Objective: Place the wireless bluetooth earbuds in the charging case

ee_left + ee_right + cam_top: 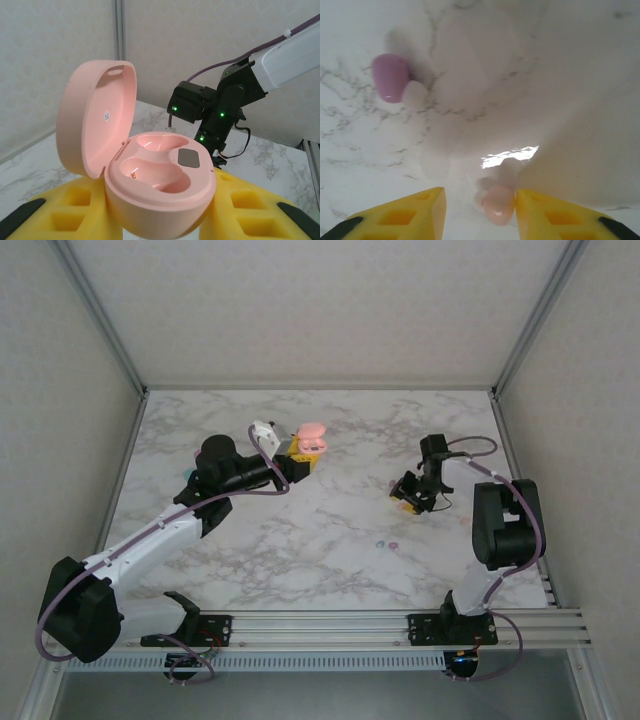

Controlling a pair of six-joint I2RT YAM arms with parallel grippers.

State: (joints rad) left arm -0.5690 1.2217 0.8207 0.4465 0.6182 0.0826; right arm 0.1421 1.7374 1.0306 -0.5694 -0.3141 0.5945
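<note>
My left gripper point(299, 454) is shut on the pink charging case point(310, 437) and holds it above the table at the back middle. In the left wrist view the case point(160, 185) sits between the yellow fingers point(75, 202) with its lid point(95, 120) swung open and both wells empty. My right gripper point(412, 494) is down at the marble on the right, open. A pink earbud point(498, 204) lies between its fingers, against the right finger point(555, 212) and apart from the left one. A purple earbud point(390, 77) lies farther off.
Two small earbuds, teal point(380, 540) and purple point(393, 541), lie on the marble table point(330, 560) in front of the right gripper. Frame posts and white walls enclose the table. The right arm point(220, 107) stands beyond the case in the left wrist view.
</note>
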